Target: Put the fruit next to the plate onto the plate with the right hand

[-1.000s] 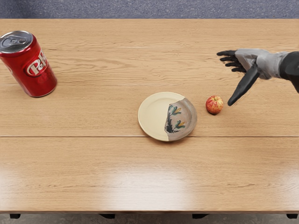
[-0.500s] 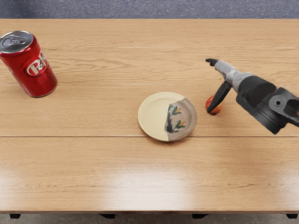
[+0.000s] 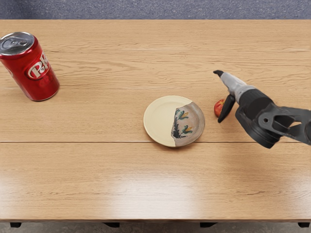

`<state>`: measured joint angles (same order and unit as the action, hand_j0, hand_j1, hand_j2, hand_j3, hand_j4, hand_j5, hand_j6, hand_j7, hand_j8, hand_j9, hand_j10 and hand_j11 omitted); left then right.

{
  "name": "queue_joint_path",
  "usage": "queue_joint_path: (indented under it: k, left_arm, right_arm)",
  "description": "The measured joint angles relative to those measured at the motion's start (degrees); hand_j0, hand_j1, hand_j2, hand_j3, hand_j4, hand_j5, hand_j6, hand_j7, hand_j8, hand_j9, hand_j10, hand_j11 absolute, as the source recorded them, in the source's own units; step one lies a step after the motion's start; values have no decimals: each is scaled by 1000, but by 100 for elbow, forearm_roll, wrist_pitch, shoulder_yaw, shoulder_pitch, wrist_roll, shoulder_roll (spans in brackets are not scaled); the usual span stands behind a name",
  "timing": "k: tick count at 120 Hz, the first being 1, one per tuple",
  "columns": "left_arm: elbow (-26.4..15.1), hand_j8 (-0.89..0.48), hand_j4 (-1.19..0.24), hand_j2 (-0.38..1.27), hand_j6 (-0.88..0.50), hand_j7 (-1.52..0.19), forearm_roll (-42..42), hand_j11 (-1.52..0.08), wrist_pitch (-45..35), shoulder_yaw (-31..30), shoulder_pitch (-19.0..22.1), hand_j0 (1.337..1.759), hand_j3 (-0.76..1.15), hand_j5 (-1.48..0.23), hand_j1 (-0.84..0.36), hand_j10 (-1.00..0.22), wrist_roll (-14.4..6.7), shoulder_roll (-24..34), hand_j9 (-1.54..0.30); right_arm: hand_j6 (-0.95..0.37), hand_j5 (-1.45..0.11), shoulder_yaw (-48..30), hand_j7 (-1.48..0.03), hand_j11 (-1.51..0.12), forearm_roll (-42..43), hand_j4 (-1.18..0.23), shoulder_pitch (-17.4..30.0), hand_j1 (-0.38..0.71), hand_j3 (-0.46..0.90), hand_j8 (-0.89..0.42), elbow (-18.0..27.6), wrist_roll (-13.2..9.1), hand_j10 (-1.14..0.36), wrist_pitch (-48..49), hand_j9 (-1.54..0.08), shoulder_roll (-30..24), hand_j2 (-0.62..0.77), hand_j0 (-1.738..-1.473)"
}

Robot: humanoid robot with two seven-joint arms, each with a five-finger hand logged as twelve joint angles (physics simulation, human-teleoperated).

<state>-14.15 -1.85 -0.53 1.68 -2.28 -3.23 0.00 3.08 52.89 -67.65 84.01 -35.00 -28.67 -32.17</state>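
Table (image 3: 146, 179): light wood planks, seen from above at a slant. You have its far edge along the top of the view and its near edge along the bottom. The whole near half lies open, and so does the wide stretch between can and plate.

Soda can (image 3: 28, 67): red, tilted, at the far left, well apart from everything else you need.

Plate (image 3: 160, 116): small and round, near the table's middle. Its left part is cream and its right part grey-brown with a flower pattern. You have bare wood all round its rim.

Apple (image 3: 218, 108): the fruit, small, red with a yellowish patch. It sits on the wood just beside the plate's right rim, not touching it. You see only its left side, because the hand covers the rest.

Right hand (image 3: 234, 90): its arm enters from the right edge. The hand is grey with dark fingers (image 3: 220, 74). It is spread wide, with one finger reaching up and left and a dark digit slanting down across the apple's right side. It has not closed on the fruit. You cannot tell whether that digit touches the apple.
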Motion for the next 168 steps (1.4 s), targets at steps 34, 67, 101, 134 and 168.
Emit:
queue_joint_path:
  k: [34, 67, 101, 134, 168]
  left_arm:
    - [0, 0, 0, 0, 0, 0, 0, 0, 0, 0, 0, 1658, 0, 0, 349, 0, 0, 0, 0]
    - [0, 0, 0, 0, 0, 0, 0, 0, 0, 0, 0, 1658, 0, 0, 349, 0, -1, 0, 0]
    - [0, 0, 0, 0, 0, 0, 0, 0, 0, 0, 0, 1658, 0, 0, 349, 0, 0, 0, 0]
    - [0, 0, 0, 0, 0, 0, 0, 0, 0, 1, 0, 1658, 0, 0, 349, 0, 0, 0, 0]
    - [0, 0, 0, 0, 0, 0, 0, 0, 0, 1, 0, 1658, 0, 0, 349, 0, 1, 0, 0]
  right_arm:
    - [-125, -159, 99, -158, -159, 56, -124, 327, -204, 0, -125, -371, 0, -124, -351, -159, 343, -22, -1658]
    - [-228, -293, 90, -293, -293, 45, -227, 443, -80, 0, -228, -401, 0, -227, -375, -293, 343, -43, -1658]
    - [-334, -431, 308, -431, -431, 97, -333, 531, 46, 36, -334, -422, 0, -333, -603, -431, 397, -73, -1656]
    - [-552, -701, 328, -711, -702, 50, -555, 538, 107, 289, -536, -414, -5, -554, -635, -702, 422, -165, -1669]
    - [-538, -877, 34, -871, -872, 15, -668, 499, 174, 0, -464, -398, -14, -571, -634, -872, 364, 37, -1654]
